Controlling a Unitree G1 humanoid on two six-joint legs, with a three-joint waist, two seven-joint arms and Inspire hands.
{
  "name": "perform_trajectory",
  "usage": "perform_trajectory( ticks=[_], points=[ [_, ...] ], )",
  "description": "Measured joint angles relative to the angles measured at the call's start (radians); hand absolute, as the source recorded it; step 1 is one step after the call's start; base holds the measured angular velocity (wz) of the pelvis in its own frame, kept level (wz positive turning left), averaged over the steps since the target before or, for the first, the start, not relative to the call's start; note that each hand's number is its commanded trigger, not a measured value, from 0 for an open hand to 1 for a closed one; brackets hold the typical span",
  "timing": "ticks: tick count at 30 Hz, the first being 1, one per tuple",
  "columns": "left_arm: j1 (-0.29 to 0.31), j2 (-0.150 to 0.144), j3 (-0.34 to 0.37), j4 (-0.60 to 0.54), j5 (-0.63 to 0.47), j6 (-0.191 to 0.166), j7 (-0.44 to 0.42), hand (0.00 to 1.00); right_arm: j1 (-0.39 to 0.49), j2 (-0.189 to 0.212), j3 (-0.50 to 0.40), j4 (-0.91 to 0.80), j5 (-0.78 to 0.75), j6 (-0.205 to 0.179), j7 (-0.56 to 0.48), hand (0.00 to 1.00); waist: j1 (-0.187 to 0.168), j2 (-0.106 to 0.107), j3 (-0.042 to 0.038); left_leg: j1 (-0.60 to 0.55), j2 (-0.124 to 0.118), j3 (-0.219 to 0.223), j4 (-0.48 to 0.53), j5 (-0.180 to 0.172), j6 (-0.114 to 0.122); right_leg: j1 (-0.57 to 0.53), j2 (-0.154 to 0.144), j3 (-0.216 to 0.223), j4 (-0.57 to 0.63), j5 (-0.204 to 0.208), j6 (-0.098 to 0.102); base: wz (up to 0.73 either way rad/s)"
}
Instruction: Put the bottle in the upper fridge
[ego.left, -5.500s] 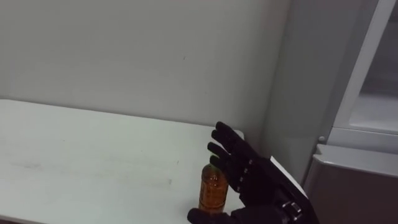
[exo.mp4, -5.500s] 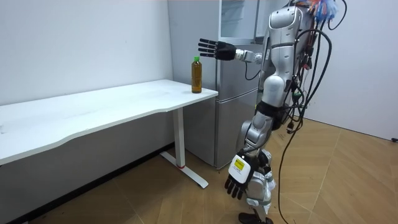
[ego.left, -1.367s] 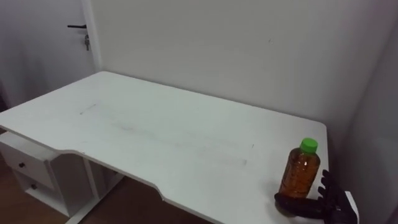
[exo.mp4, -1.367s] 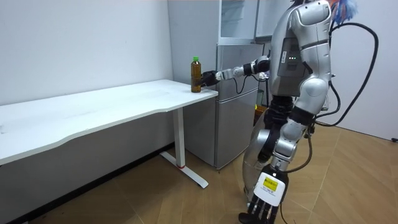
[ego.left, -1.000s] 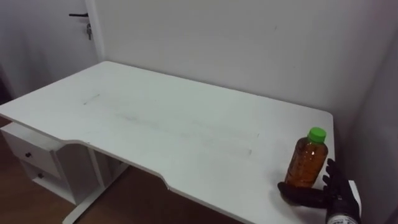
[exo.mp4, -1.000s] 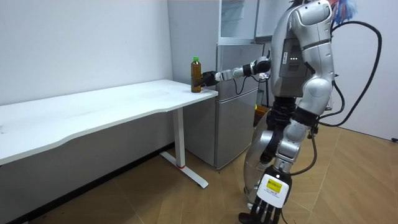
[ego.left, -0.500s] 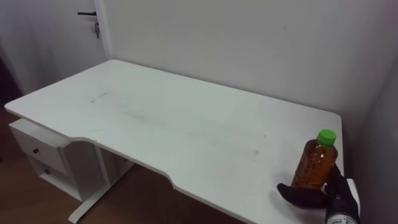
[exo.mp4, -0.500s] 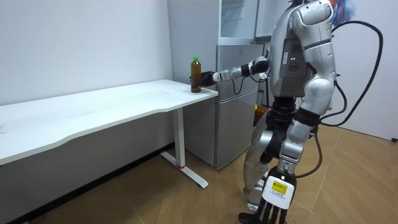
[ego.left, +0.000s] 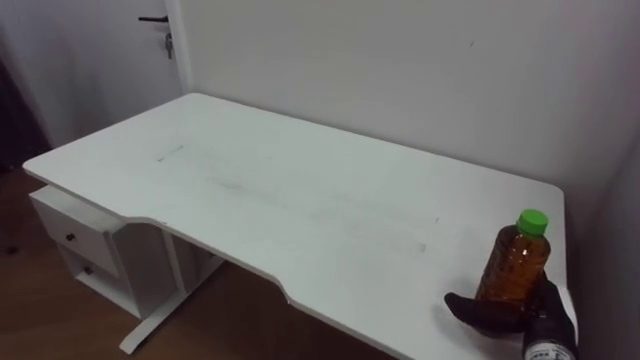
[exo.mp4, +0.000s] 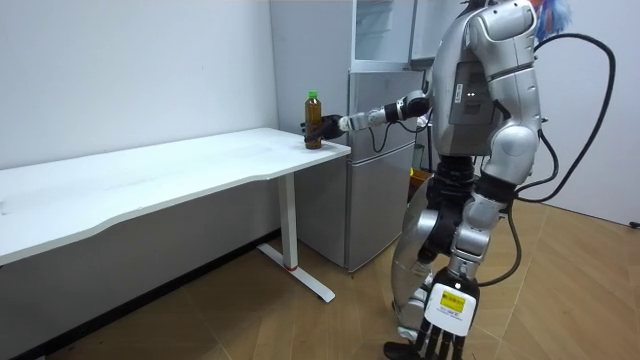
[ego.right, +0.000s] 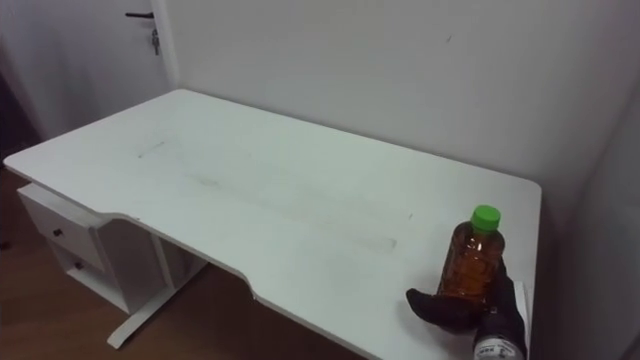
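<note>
An amber bottle (ego.left: 515, 262) with a green cap stands upright on the right end of the white table (ego.left: 300, 200), near its front corner. My right hand (ego.left: 500, 315) is open round the bottle's lower part, thumb across the front and fingers behind it. In the room view I stand beside the table's end, right arm stretched out to the bottle (exo.mp4: 314, 118) and right hand (exo.mp4: 327, 127) on it. My left hand (exo.mp4: 437, 335) hangs low by my legs with straight fingers, holding nothing.
The grey fridge (exo.mp4: 385, 150) stands just behind the table's end, its upper compartment (exo.mp4: 385, 30) showing shelves. A drawer unit (ego.left: 75, 240) sits under the table's left end, and a door (ego.left: 160, 30) is in the far left corner. Wooden floor lies in front.
My right hand has moved in from beside the bottle and now sits open round its base. The eye view has shifted, and the bottle stays on the table.
</note>
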Motion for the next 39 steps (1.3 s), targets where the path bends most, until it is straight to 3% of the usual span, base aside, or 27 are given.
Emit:
perform_trajectory(
  ticks=[1, 2, 3, 10, 29, 33, 39],
  points=[
    [0.0, 0.0, -0.006, 0.0, 0.0, 0.0, 0.0, 0.0, 0.0, 0.0, 0.0, 0.0, 0.004, 0.0, 0.0, 0.0, 0.001, 0.0, 0.0, 0.0, -0.001, 0.0, 0.0, 0.0, 0.0, 0.0, -0.001, 0.0, 0.002, 0.0, 0.0, 0.0],
    [0.001, 0.0, -0.007, 0.0, 0.0, 0.0, 0.0, 0.0, 0.0, 0.0, 0.0, 0.0, 0.009, 0.0, 0.0, 0.45, 0.001, 0.0, 0.0, 0.0, -0.001, 0.0, 0.0, 0.0, 0.001, 0.0, -0.001, 0.0, 0.005, -0.001, 0.001, 0.0],
    [0.001, 0.0, -0.009, 0.001, 0.0, 0.0, 0.0, 0.0, 0.0, 0.0, 0.0, 0.0, 0.023, 0.0, 0.0, 1.0, 0.001, 0.0, 0.0003, 0.002, -0.002, 0.0, 0.001, 0.0, 0.001, -0.001, -0.005, -0.002, 0.013, -0.001, 0.0, 0.0],
    [0.002, 0.0, -0.012, -0.001, 0.001, 0.0, 0.0, 0.0, -0.007, -0.017, -0.004, 0.0, 0.153, -0.001, -0.004, 1.0, 0.0, 0.004, 0.0024, 0.008, -0.014, -0.004, 0.0, 0.004, 0.007, -0.001, -0.029, -0.029, 0.033, -0.005, 0.003, 0.01],
    [0.006, 0.0, -0.001, -0.013, 0.013, 0.002, 0.021, 0.0, -0.009, -0.018, 0.005, -0.003, 0.39, 0.011, 0.023, 1.0, 0.0, 0.004, -0.0033, 0.011, -0.016, -0.005, -0.007, 0.005, 0.009, 0.0, -0.028, -0.028, 0.026, -0.005, 0.003, 0.0],
    [0.009, -0.005, 0.031, -0.009, 0.024, 0.004, 0.022, 0.0, -0.009, -0.018, 0.005, -0.003, 0.39, 0.031, 0.022, 1.0, 0.002, 0.005, -0.0038, 0.032, -0.016, -0.004, -0.018, 0.005, 0.009, 0.014, -0.027, -0.026, 0.027, -0.006, 0.004, -0.02],
    [0.013, -0.013, 0.059, -0.01, 0.023, 0.008, 0.022, 0.0, -0.01, -0.02, 0.004, -0.076, 0.387, 0.056, 0.022, 1.0, -0.001, -0.009, -0.0136, 0.054, -0.016, -0.002, -0.03, 0.005, 0.009, 0.029, -0.027, -0.025, 0.026, -0.01, 0.008, -0.01]
  ],
)
